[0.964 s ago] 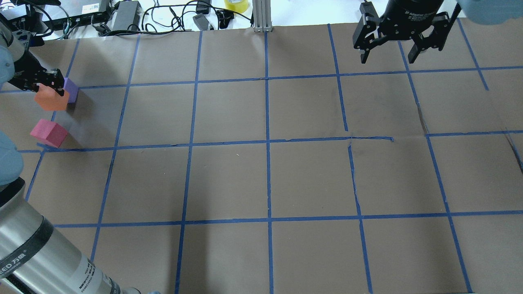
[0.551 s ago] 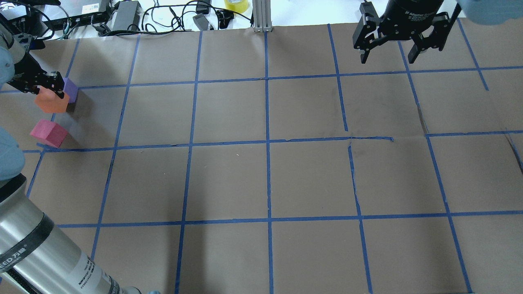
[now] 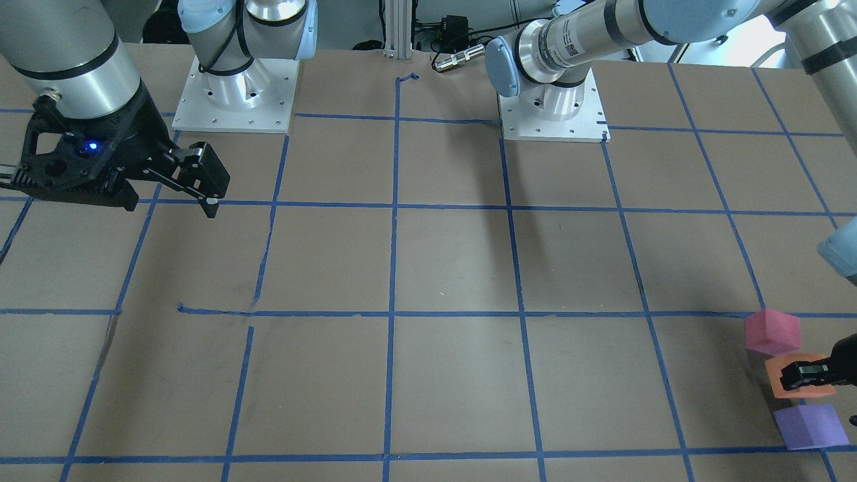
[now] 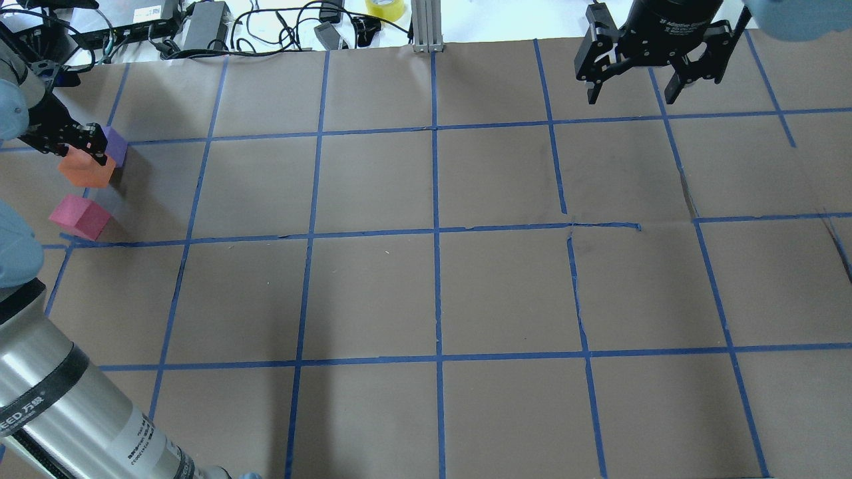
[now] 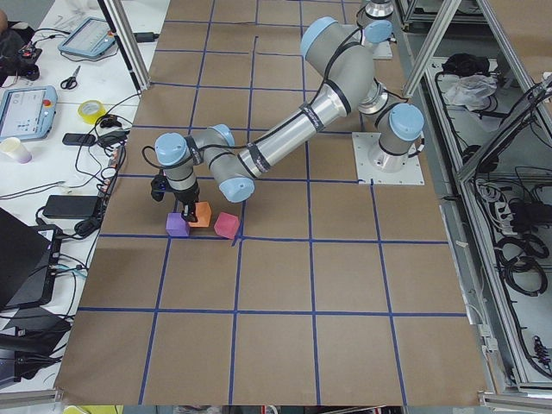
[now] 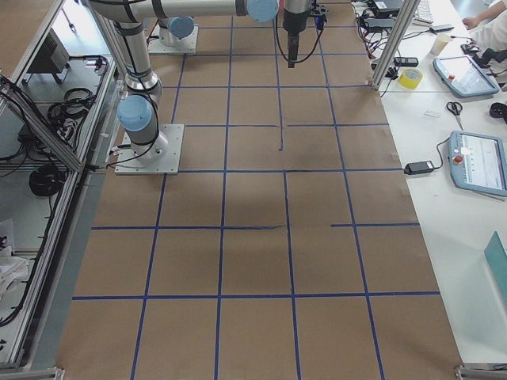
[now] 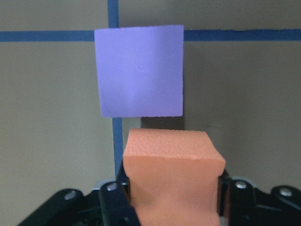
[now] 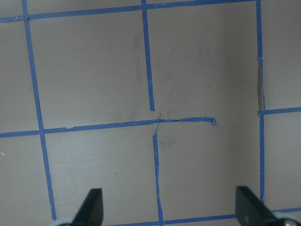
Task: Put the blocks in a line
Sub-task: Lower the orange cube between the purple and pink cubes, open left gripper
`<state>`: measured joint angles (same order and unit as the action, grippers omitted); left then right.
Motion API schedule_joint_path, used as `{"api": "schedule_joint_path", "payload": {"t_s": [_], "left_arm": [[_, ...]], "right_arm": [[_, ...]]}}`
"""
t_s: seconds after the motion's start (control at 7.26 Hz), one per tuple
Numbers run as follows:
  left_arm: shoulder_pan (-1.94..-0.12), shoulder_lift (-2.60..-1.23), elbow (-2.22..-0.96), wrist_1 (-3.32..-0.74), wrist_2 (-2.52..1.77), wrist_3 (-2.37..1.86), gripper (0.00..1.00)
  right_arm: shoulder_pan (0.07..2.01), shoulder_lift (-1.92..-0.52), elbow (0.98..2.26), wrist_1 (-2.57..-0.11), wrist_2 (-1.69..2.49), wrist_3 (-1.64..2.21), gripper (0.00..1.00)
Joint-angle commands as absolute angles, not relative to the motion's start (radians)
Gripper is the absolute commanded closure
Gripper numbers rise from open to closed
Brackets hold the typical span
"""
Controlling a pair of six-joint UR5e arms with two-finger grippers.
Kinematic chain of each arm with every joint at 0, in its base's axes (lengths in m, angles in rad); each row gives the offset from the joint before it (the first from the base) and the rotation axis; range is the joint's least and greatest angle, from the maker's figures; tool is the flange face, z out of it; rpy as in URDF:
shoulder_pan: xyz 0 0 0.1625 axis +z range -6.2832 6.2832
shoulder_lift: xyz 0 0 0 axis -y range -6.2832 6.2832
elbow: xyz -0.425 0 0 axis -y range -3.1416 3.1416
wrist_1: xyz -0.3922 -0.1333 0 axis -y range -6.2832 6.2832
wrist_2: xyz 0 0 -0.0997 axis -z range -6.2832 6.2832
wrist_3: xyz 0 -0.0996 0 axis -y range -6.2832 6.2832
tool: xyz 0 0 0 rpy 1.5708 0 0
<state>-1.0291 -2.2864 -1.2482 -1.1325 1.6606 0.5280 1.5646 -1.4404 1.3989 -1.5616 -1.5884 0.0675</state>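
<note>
We count three blocks: one orange block (image 4: 85,174), one pink block (image 4: 78,217) and one purple block (image 4: 117,145). We count two grippers.

All three blocks are by the left edge of the top view. They make a row along that edge: pink nearest the robot, orange in the middle, purple farthest.

The left gripper (image 7: 173,197) squeezes the orange block from both sides. That block is just beside the purple one, with a thin dark gap between them in the wrist view. It is held clear of the desk.

The right gripper (image 4: 630,98) hangs high over the right part of the desk. Its fingers are spread wide with nothing in them.

A second ago the orange block looked bigger and higher. Now it is lower, closer to the desk. The pink block, the purple block and the right gripper are where they were.

Blue tape lines (image 4: 437,293) cut the brown desk into squares. The purple block sits where two lines cross. Past the far edge lie black cables (image 4: 266,30) and one yellow tape roll (image 4: 385,8).

From above, the left gripper hides part of the orange block and a corner of the purple one.
</note>
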Motion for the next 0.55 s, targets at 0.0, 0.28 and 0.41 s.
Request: {"api": "schedule_joint_path", "payload": {"t_s": [0.0,0.28,0.41], "left_arm": [[-1.017,-2.296,-1.247,-1.131,1.667,0.526,1.00],[-0.999,-2.309,-1.247,-1.132,1.664,0.531,1.00],[-0.999,-2.318,-1.253,-1.131,1.664,0.531,1.00]], "right_arm": [[1.565,-1.440,1.399,-1.562,-1.588,0.067,0.00],[1.565,-1.440,1.399,-1.562,-1.588,0.067,0.00],[1.565,-1.440,1.399,-1.562,-1.591,0.066,0.00]]}}
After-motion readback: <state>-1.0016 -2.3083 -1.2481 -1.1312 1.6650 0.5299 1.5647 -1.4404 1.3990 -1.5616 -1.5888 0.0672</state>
